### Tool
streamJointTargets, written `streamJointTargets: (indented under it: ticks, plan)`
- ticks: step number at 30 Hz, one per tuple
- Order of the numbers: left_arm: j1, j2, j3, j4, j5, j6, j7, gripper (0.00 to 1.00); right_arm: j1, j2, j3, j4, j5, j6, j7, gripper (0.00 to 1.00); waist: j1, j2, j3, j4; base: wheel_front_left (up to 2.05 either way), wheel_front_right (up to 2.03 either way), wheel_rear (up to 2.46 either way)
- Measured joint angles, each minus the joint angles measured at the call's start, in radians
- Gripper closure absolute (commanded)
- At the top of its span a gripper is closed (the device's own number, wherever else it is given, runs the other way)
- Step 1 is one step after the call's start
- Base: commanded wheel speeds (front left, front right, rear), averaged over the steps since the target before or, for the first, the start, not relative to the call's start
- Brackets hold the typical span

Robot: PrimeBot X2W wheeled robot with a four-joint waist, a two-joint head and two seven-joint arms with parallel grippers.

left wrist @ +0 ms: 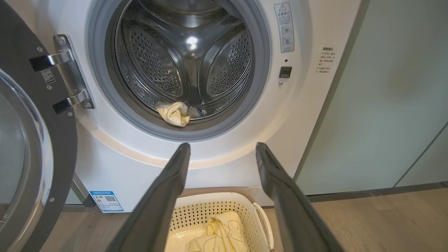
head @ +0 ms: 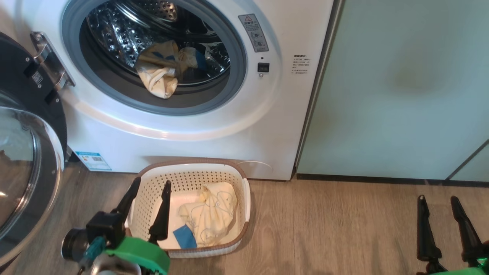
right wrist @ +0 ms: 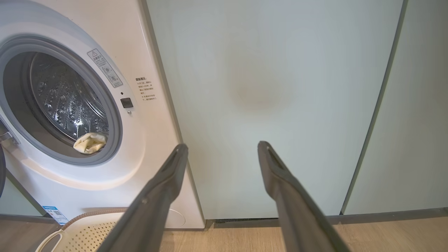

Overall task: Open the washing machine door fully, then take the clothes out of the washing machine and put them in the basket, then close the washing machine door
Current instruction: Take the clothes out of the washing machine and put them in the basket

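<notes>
Cream clothes (head: 158,70) at drum lip (head: 187,95), door (head: 26,152) wide; left gripper (head: 152,180), right gripper (head: 437,198) splayed empty

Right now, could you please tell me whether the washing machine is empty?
No, a cream garment lies inside the drum, near its front edge.

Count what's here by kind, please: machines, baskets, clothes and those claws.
Washing machine: 1
Washing machine door: 1
Basket: 1
Pale yellow garment bundles: 2
Claws: 2, left claw and right claw
Total: 7
</notes>
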Motion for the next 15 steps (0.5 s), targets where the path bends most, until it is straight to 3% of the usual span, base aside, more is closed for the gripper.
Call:
streamJointTargets:
  ticks: [15]
  plan:
    - [-0.321, 0.042, 0.034, 0.257, -0.071, -0.019, -0.001, 0.0, -0.091, 0.0, 0.009, -0.03, 0.027, 0.0, 0.0, 0.0, 0.0001, 0.0, 0.147, -0.024, 0.0, 0.0, 0.0]
